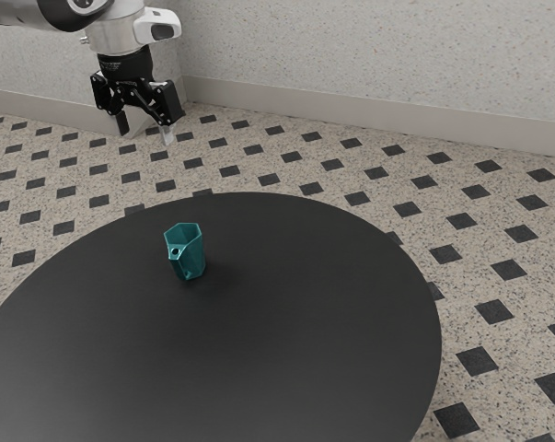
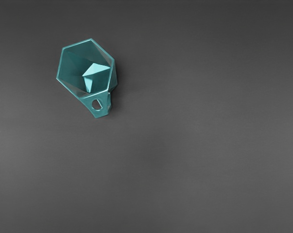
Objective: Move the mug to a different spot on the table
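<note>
Looks like the approach step, no grab made yet.

Biggest first: speckled floor (image 1: 498, 184) with little black squares, running across the right side and upper part of the exterior view. Pale textured wall (image 1: 397, 46) and a light baseboard (image 1: 369, 110) along the top.

Then a big round black counter (image 1: 305, 322), matte and smooth, taking up the lower left and centre of the exterior view. Same dark surface (image 2: 209, 170) under the hand in the wrist view.

Arm (image 1: 121, 28) up in the upper left corner, hanging high, touching nothing. Jaws pointing down, spread apart, gripping nothing.

Teal faceted mug (image 1: 185, 251) standing upright on the counter, left of centre in the exterior view. Seen from above in the wrist view (image 2: 85, 73), mouth open, off to one side rather than straight under the hand.

Small handle (image 1: 174, 250) with a hole (image 2: 98, 104), on the side facing the exterior view's left.

Next up, probably: shift over the mug, drop down, straddle the rim or two opposite walls, squeeze, lift, set down elsewhere. Plenty of black surface toward the exterior view's right for that. Slanted facets, so maybe slippery; worth a centred grip.
</note>
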{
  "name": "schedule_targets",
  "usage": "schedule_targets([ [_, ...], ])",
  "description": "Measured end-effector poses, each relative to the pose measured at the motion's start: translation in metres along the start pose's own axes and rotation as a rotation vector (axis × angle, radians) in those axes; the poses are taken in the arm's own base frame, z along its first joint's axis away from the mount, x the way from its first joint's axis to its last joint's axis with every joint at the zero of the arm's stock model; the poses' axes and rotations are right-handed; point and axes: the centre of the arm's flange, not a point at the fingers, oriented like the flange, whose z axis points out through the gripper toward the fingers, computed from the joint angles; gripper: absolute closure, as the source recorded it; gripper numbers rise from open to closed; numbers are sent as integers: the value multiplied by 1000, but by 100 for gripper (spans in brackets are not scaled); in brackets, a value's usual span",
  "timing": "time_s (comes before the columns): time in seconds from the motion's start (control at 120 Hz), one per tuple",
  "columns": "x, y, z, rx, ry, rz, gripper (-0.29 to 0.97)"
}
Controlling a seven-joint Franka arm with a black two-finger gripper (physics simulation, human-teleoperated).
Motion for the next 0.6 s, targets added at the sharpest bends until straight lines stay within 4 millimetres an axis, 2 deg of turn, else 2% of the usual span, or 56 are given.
schedule_targets([
  [0.308,-2,0,-3,7,6,0,0],
  [0.358,-1,0,3,12,-6,1,0],
  [0.442,4,0,29,26,-55,3,0],
  [0.517,19,-4,68,39,-105,-2,0],
  [0.6,31,-19,109,48,-138,-23,0],
])
